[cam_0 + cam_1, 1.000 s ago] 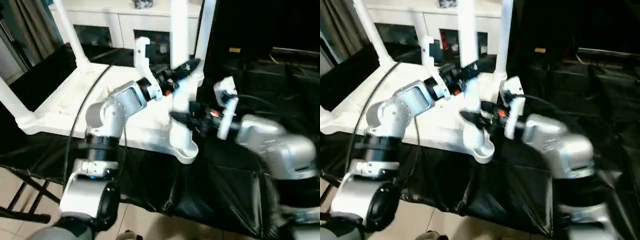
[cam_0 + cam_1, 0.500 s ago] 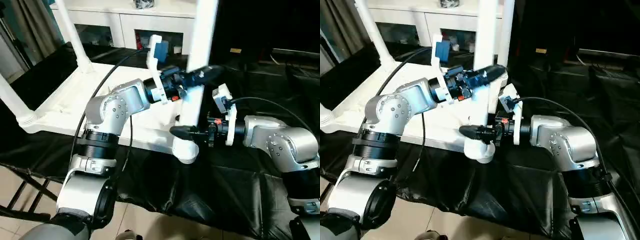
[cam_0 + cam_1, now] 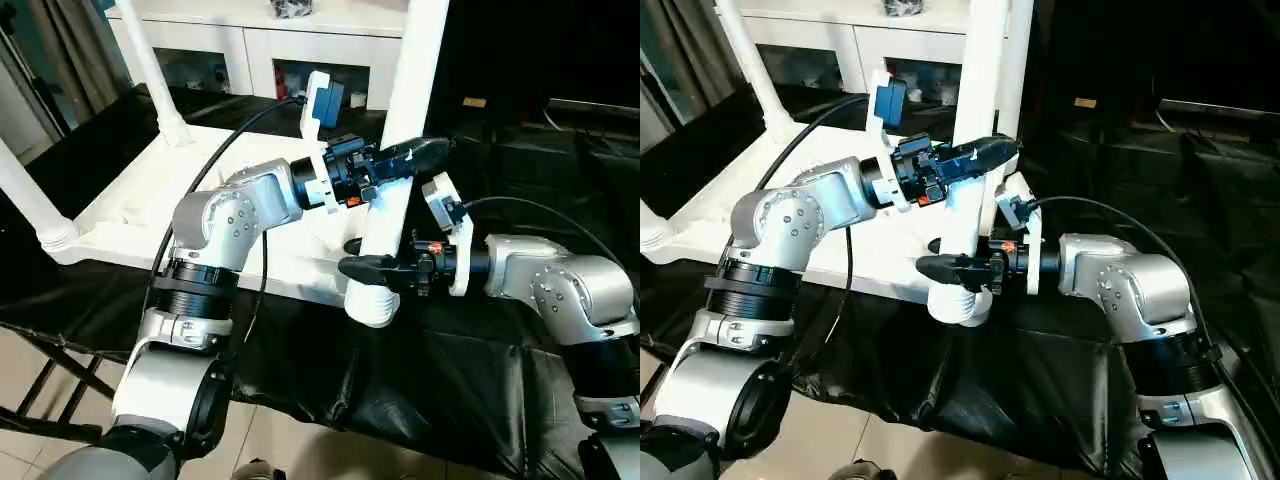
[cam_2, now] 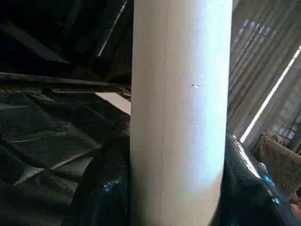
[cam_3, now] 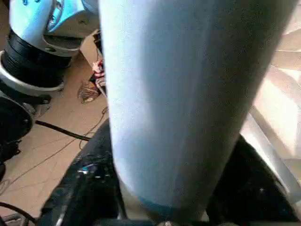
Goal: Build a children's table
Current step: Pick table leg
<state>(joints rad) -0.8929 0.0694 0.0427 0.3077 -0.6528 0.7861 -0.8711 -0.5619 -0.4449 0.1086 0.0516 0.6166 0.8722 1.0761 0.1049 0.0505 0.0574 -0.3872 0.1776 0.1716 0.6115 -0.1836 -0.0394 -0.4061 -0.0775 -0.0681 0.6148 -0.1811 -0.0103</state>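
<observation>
The children's table lies upside down; its white tabletop (image 3: pixel 150 200) rests on the black-covered work table. Two legs (image 3: pixel 150 70) (image 3: pixel 30 200) stand in the left corner sockets, and one more (image 3: pixel 1018 60) stands at the back. A further white leg (image 3: pixel 410 90) leans slightly, its ribbed lower end at the near right corner socket (image 3: pixel 372 312). My left gripper (image 3: pixel 425 150) is shut on this leg at mid height; its fingers (image 4: pixel 103 197) hug the leg (image 4: pixel 178 117). My right gripper (image 3: pixel 347 256) is shut on the leg (image 5: pixel 178 94) just above the socket.
A white glass-door cabinet (image 3: pixel 250 45) stands behind the work table (image 3: pixel 400 400). Black cloth hangs over the table's near edge. Tiled floor and a black folding stand (image 3: pixel 50 390) lie at the lower left. A black cable (image 3: pixel 220 160) runs along my left arm.
My left gripper has kept hold of the leg, with its lower end still at the near right corner. The right gripper's jaws have closed in around the leg's base.
</observation>
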